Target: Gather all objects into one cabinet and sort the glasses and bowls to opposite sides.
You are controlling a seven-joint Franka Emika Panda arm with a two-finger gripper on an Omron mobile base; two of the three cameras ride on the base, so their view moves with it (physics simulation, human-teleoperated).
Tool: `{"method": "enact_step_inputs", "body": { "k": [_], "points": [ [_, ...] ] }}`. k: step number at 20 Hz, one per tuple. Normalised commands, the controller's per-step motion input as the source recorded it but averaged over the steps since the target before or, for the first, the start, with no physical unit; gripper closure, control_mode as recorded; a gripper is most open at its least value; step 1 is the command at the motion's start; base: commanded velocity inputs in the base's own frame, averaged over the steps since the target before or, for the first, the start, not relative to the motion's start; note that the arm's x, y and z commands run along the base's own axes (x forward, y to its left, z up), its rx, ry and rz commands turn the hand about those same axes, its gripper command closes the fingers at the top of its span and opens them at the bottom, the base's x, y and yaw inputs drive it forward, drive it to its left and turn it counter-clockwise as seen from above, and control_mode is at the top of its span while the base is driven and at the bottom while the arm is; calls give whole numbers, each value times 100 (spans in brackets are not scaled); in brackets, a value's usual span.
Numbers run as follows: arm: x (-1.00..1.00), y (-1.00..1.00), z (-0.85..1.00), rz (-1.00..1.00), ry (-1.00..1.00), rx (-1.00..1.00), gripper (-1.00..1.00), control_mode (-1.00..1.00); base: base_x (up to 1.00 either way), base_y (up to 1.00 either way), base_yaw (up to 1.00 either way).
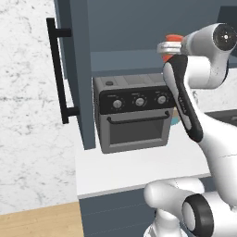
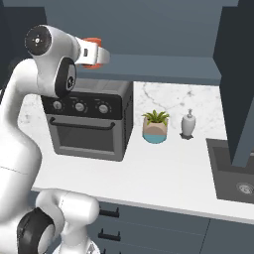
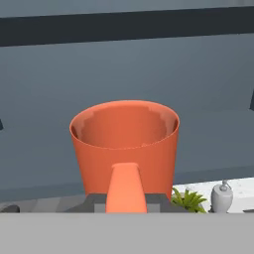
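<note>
Orange-red cup [image 3: 124,146] sits clamped upright in our tool [image 3: 124,191] above the toaster oven [image 1: 134,111] at the open cabinet [image 1: 76,69] shelf, so we judge keeping it level and easing it inward best.

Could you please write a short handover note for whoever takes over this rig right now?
Gripper: shut on the orange-red cup, held upright in front of the open wall cabinet, above the toaster oven.
Cabinet: its door is swung open, black bar handle facing out; the lower shelf lies just ahead of the cup.
Counter: a potted plant and soap dispenser stand right of the oven, not part of the job.
Done: door open, cup picked up.
Left: set the cup on the shelf on the glasses' side; I cannot place the mug and bowls from these views.
</note>
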Motion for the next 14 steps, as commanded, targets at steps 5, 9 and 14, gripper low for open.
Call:
{"method": "enact_step_inputs", "body": {
  "k": [5,9,14],
  "points": [
    [-100,0,-2,-6,0,0,100,-100,0,0,0],
    [-100,0,-22,-1,2,0,100,-100,0,0,0],
    [-100,0,-2,0,11,4,100,-100,0,0,0]
  ]
}}
